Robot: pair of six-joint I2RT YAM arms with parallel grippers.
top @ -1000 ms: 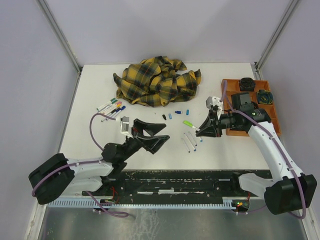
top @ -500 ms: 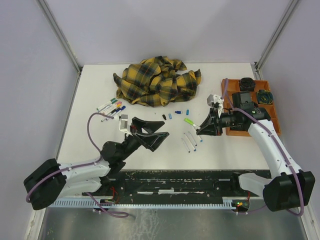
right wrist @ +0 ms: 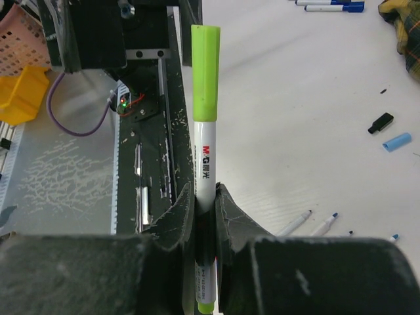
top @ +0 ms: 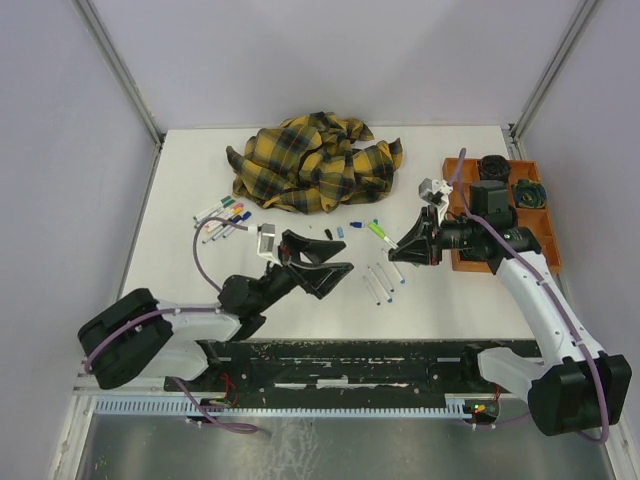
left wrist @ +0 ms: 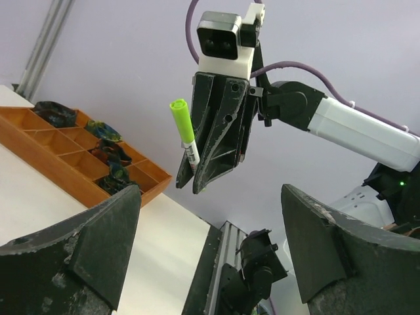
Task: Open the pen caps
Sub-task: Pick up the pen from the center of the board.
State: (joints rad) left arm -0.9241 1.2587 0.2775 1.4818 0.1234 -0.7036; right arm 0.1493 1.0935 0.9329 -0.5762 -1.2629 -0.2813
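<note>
One pen (right wrist: 205,172), pinched by its lower barrel in the right gripper (top: 395,254), is held aloft over the table (top: 450,300); the wide-spread left gripper (top: 343,261) should centre its jaws on the green cap (right wrist: 206,72) only, close, then pull straight along the barrel.

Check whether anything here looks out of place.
A crumpled yellow-and-black plaid cloth lies heaped at the white table's far side, odd among thin white pens. Small loose plastic caps lie scattered near it.
</note>
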